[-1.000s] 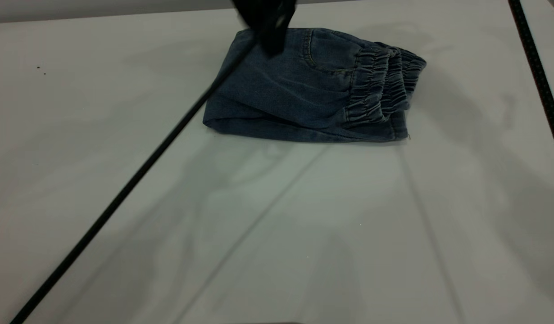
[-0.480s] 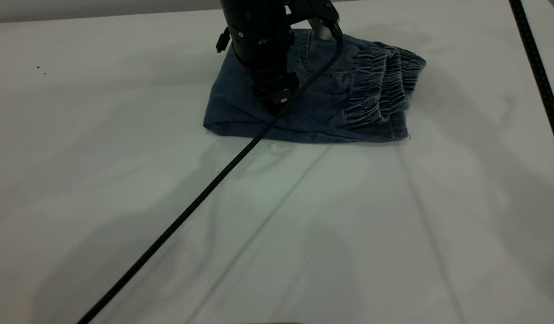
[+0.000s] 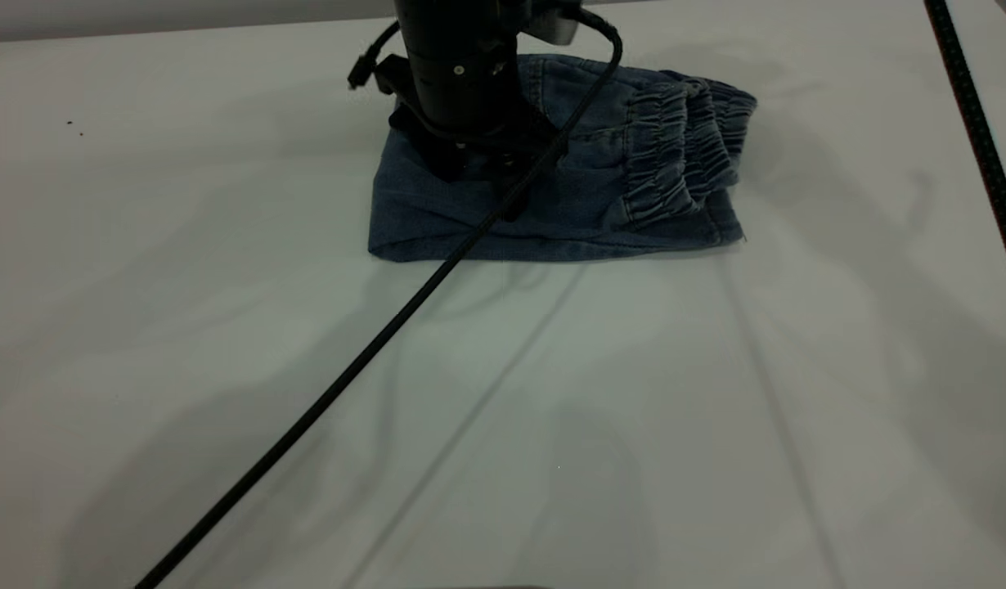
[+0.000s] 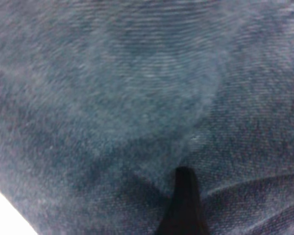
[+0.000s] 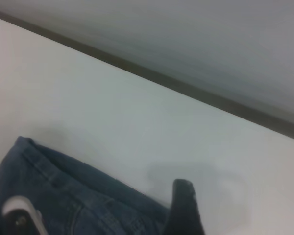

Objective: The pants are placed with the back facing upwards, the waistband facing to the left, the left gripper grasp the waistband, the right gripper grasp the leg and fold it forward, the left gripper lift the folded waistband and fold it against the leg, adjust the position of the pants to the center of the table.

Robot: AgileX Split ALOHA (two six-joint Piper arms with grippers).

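Note:
The blue denim pants [image 3: 589,200] lie folded into a compact bundle at the far middle of the white table [image 3: 552,409]. Their ruched waistband [image 3: 683,155] is on top at the right end. My left gripper [image 3: 496,168] points straight down onto the left half of the bundle, touching the denim. The left wrist view is almost filled with denim [image 4: 137,98]; one black fingertip [image 4: 183,188] rests on it, a small patch of white table shows in the lower-left corner. My right gripper [image 5: 240,210] is out of the exterior view; it hovers open past the pants' far edge [image 5: 63,196], one fingertip [image 5: 183,188] above bare table.
The left arm's black braided cable [image 3: 348,368] runs diagonally from the gripper to the near left edge of the table. A second black cable [image 3: 973,123] runs along the right side. Small dark specks [image 3: 74,124] lie far left. The wall base [image 5: 186,88] bounds the table's far edge.
The left gripper has come down from above the far edge onto the pants. The bundle is flatter and its waistband end has shifted slightly left. The cable has swung nearer.

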